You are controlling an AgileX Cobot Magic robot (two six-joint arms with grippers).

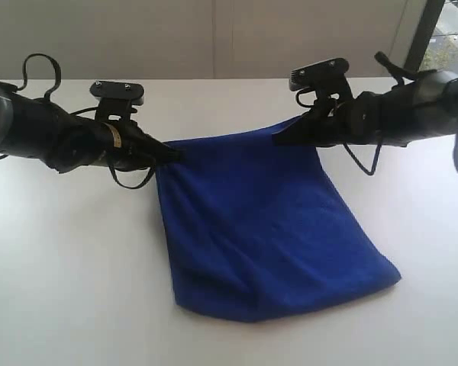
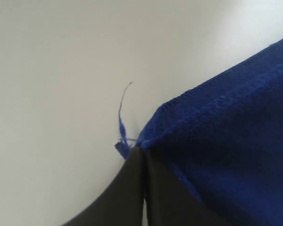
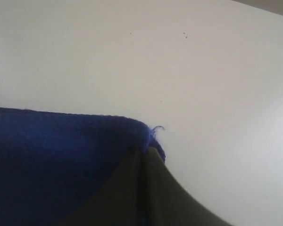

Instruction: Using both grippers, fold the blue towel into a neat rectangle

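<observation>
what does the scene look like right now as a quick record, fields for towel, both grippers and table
towel: blue towel, edge between the grippers lifted, the rest lying on the table
left gripper: left gripper shut on one towel corner
right gripper: right gripper shut on the other corner of that edge
table: white table, under the towel
detail: loose thread at the left-held corner
</observation>
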